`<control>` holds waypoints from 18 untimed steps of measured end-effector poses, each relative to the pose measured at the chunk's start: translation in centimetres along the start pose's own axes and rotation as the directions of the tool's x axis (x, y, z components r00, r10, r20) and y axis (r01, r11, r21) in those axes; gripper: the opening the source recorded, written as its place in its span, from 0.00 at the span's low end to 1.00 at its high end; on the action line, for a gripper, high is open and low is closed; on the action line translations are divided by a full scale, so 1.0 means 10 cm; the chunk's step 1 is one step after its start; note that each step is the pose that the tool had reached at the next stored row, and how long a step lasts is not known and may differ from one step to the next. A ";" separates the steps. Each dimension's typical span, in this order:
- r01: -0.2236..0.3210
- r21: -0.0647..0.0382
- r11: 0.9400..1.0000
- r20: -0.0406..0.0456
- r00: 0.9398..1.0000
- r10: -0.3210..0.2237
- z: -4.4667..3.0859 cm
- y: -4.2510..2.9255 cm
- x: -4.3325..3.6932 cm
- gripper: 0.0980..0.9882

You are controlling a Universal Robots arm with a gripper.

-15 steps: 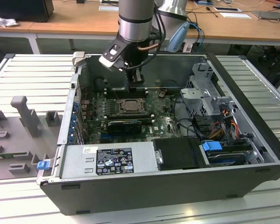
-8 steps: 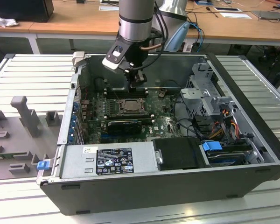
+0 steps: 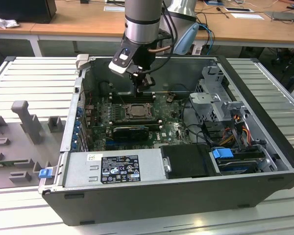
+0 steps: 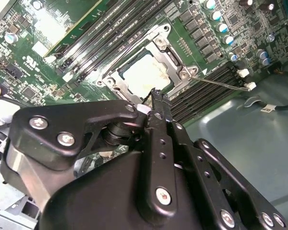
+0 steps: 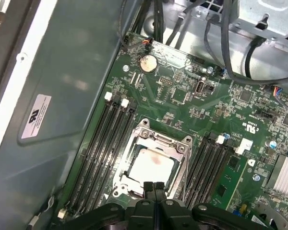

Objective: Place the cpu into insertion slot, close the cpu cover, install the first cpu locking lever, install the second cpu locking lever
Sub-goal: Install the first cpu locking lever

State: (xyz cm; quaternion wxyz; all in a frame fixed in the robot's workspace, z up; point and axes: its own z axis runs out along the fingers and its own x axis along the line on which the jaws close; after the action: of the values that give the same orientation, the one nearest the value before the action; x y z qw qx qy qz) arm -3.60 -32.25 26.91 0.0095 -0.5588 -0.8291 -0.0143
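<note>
The cpu (image 5: 151,166) (image 4: 145,74), a pale square chip, lies in the insertion slot (image 3: 135,111) on the green board. The cpu cover (image 5: 143,135) (image 4: 170,60), a silver frame, lies flat around it, and the chip shows through its window. A thin wire locking lever (image 4: 221,82) sticks out sideways from one socket corner over the memory slots. My gripper (image 5: 154,185) (image 4: 156,93) (image 3: 146,90) hangs just above the socket's edge. Its black fingers are shut together with nothing between them.
Black memory slots (image 5: 103,143) flank the socket on both sides. A ribbed silver heatsink (image 5: 285,175) and a coin cell (image 5: 146,63) sit on the board. The case wall (image 5: 53,96), a drive cage (image 3: 220,98), cables (image 3: 235,132) and the power supply (image 3: 112,169) ring the board.
</note>
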 end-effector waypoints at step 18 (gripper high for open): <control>0.123 0.004 0.992 -0.002 0.992 -0.123 0.000 0.000 0.000 0.01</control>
State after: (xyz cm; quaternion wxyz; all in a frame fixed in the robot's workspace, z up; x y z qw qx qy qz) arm -3.60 -32.25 26.91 0.0104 -0.5066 -0.8620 -0.0138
